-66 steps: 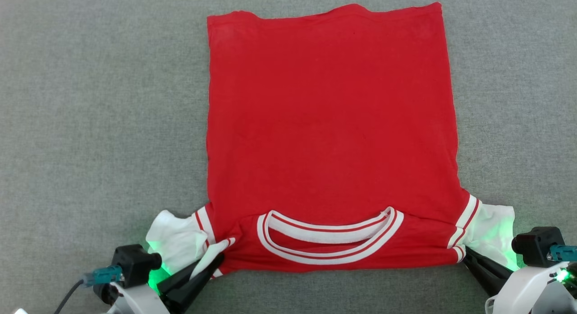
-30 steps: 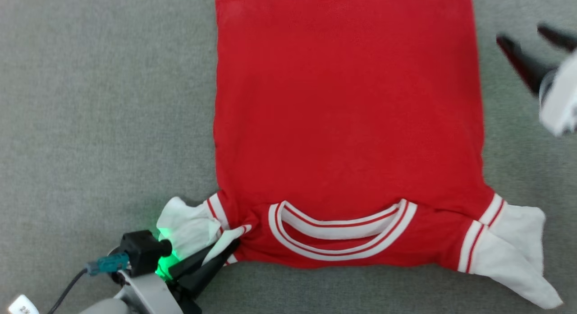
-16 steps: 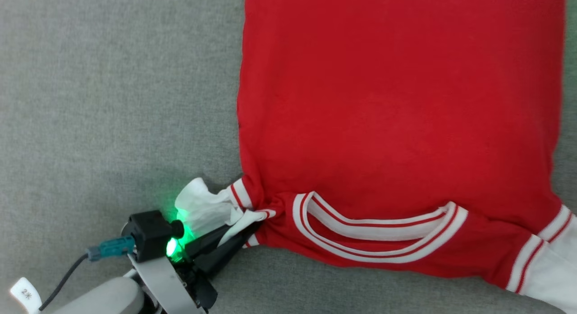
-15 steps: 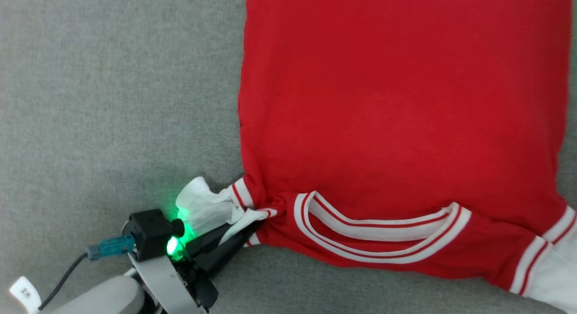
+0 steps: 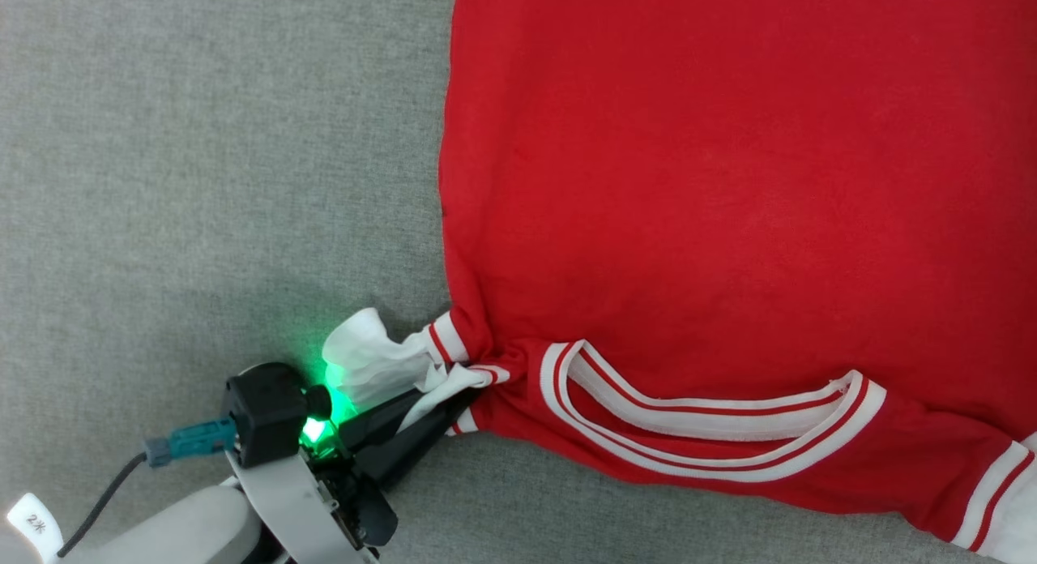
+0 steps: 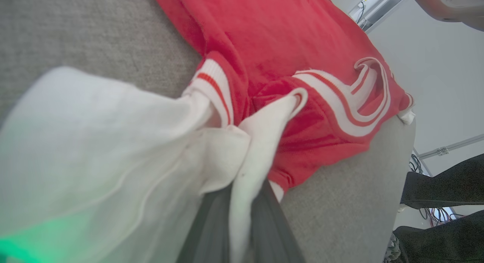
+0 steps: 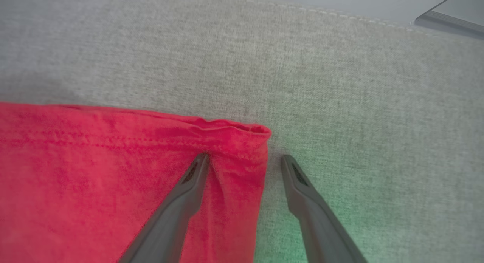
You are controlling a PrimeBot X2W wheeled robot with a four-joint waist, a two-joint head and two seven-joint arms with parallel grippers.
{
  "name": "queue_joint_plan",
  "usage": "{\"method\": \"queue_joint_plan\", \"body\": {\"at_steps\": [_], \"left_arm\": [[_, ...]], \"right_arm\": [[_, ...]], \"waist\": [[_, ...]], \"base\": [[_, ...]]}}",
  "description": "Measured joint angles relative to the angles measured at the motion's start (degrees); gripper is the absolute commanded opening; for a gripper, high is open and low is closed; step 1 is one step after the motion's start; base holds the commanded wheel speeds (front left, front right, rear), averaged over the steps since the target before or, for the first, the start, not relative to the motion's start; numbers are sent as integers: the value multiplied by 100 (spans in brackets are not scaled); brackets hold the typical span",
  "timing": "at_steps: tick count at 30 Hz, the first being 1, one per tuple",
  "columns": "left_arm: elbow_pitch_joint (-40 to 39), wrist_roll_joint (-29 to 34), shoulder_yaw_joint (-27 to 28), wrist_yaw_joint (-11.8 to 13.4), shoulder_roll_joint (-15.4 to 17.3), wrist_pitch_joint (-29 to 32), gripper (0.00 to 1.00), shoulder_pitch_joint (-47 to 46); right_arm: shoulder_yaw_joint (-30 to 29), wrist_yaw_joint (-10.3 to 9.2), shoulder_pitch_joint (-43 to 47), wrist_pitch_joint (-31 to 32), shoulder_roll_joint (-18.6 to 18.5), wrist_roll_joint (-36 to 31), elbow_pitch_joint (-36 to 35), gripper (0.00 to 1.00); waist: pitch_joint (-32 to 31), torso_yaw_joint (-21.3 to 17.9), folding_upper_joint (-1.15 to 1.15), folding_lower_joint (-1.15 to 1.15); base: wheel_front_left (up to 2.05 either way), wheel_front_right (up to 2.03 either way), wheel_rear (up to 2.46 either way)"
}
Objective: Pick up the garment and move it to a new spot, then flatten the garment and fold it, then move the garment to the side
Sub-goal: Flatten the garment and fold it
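The garment [image 5: 713, 183] is a red shirt with white sleeves and striped trim, spread flat on the grey surface, collar [image 5: 713, 418] nearest me. My left gripper [image 5: 450, 414] is shut on the white sleeve [image 5: 373, 365] at the shirt's near left shoulder; in the left wrist view the sleeve cloth [image 6: 245, 168] runs between the dark fingers. In the right wrist view my right gripper [image 7: 244, 161] stands open over a hem corner of the garment [image 7: 242, 142], one finger [image 7: 189, 191] on the red cloth, the other [image 7: 302, 191] on the grey surface beside it.
Grey fabric surface [image 5: 202, 183] stretches wide to the left of the shirt. Its seamed edge [image 7: 302, 10] runs beyond the hem corner. Dark shapes and cables [image 6: 438, 187] lie past the surface edge in the left wrist view.
The head camera has swung left, so the shirt sits further right in view. The right gripper let go of the right sleeve and went to the far hem corner. The left grip holds.
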Motion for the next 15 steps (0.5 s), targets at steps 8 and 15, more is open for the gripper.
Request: {"method": "queue_joint_plan", "body": {"at_steps": [8, 15], "left_arm": [[58, -112, 105, 2, -125, 5, 0, 47], [250, -157, 162, 15, -236, 46, 0, 135]], "right_arm": [[1, 3, 232, -472, -16, 104, -46, 0], [381, 5, 1059, -702, -421, 881, -642, 0]], "waist": [[-129, -8, 0, 0], [-453, -38, 0, 1]], "base": [[0, 0, 0], [0, 0, 0]]}}
